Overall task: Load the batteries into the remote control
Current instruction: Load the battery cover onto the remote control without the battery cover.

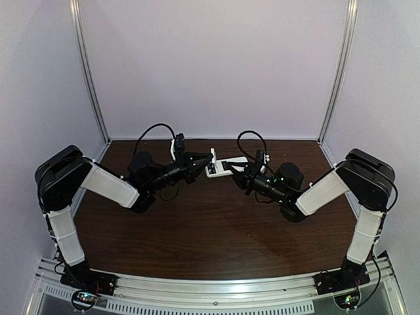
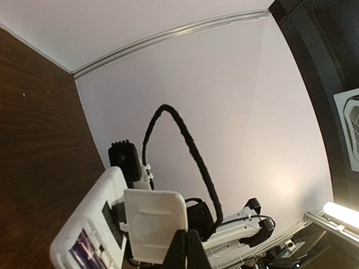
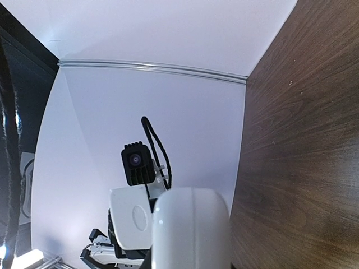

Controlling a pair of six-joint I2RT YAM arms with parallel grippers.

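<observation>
Both grippers meet in mid-air above the back of the table. My right gripper (image 1: 239,170) is shut on the remote control (image 1: 224,168), whose rounded white end (image 3: 190,230) fills the bottom of the right wrist view and hides the fingers. In the left wrist view the remote control (image 2: 84,224) shows its recessed face, with the purple-blue batteries (image 2: 84,246) lying in the recess. My left gripper (image 2: 188,244) is shut on the edge of a smaller flat white cover piece (image 2: 154,224), held right against the remote's recess. The same cover piece (image 1: 211,157) shows in the top view.
Dark wooden table (image 1: 210,230) enclosed by pale walls with metal corner posts (image 1: 88,72). A black cable (image 2: 185,145) loops from the right wrist, beside its camera (image 2: 124,159). The left wrist's camera (image 3: 137,162) faces the right wrist view.
</observation>
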